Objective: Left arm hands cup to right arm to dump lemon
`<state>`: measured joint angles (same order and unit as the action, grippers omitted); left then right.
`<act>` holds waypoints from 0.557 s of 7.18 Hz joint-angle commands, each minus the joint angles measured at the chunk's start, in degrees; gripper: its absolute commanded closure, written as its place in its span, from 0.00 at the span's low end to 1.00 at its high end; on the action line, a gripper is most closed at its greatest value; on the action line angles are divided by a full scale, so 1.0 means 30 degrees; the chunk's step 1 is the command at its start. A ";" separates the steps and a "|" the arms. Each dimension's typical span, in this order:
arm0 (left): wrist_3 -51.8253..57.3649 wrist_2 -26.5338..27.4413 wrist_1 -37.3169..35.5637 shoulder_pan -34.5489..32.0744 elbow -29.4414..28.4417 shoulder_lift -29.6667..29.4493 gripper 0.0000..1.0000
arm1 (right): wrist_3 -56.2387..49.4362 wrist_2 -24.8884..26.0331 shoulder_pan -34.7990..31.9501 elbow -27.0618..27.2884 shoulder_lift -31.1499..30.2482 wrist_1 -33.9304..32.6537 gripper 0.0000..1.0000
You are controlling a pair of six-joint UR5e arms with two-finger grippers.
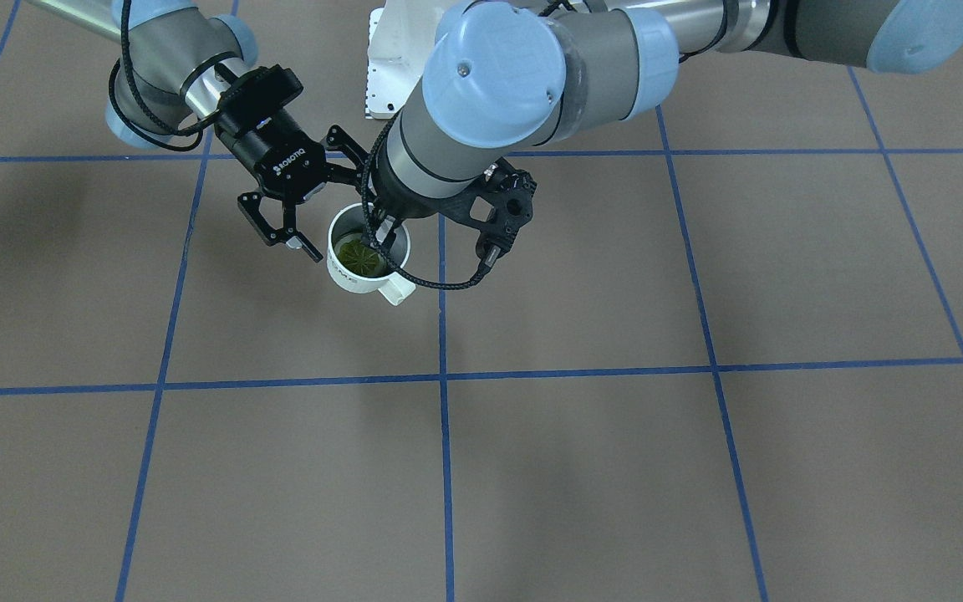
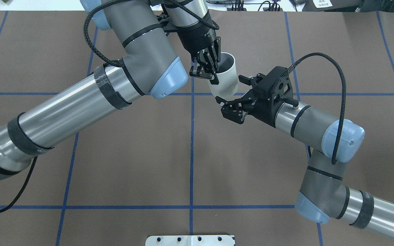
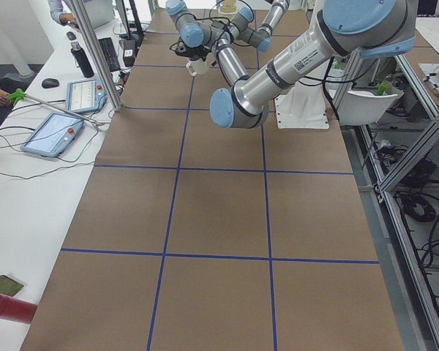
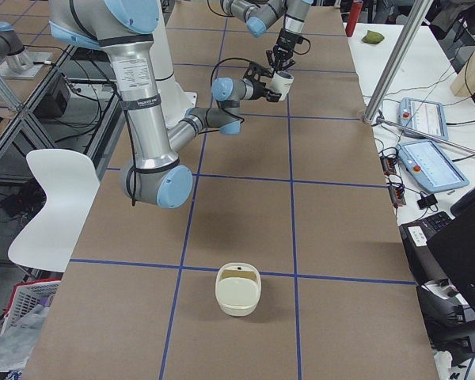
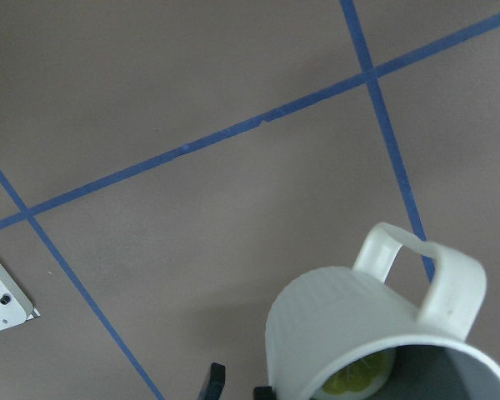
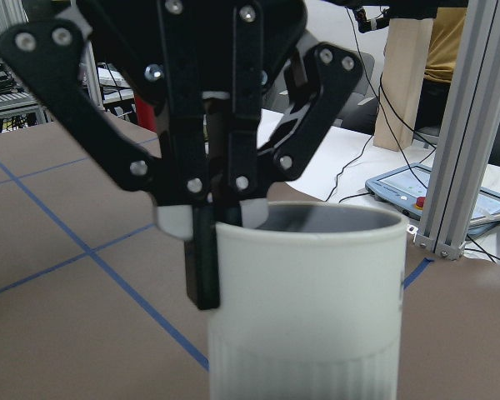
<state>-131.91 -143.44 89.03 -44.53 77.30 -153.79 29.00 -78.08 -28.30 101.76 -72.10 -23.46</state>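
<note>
This is looking like a robotics lab: teach pendants (image 3: 55, 135) are lying just beside the blue-gridded table (image 3: 219, 219), aluminium framing (image 3: 102, 62) standing along it.

Even, cool, rather dim light leaves soft shadows on the table (image 1: 582, 468) and sheen along the left arm (image 2: 63, 106).

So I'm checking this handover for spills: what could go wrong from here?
1. The left arm holds the cup only by a jaw pinch on its rim wall. The right arm has its open jaws close beside the cup, and a nudge from them could twist it loose.
2. The lemon lies loose inside, so any tilt during the swap might spill it early.
</note>
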 commanded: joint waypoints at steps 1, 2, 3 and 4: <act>-0.0237 0.0000 0.0001 0.0196 0.0365 -0.0005 1.00 | 0.0000 0.0216 -0.0001 -0.0022 -0.0020 -0.0091 0.01; -0.0354 0.0000 -0.0028 0.0312 0.0454 -0.0005 1.00 | 0.0000 0.0216 -0.0001 -0.0022 -0.0020 -0.0091 0.01; -0.0587 0.0000 0.0001 0.0371 0.0658 -0.0034 1.00 | 0.0029 0.0216 -0.0030 -0.0022 0.0009 -0.0091 0.01; -0.0618 0.0000 0.0001 0.0488 0.0805 -0.0034 1.00 | 0.0029 0.0216 -0.0030 -0.0022 0.0009 -0.0091 0.01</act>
<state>-133.41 -143.44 89.01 -43.45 79.11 -153.86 29.06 -77.45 -28.36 101.69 -72.11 -23.73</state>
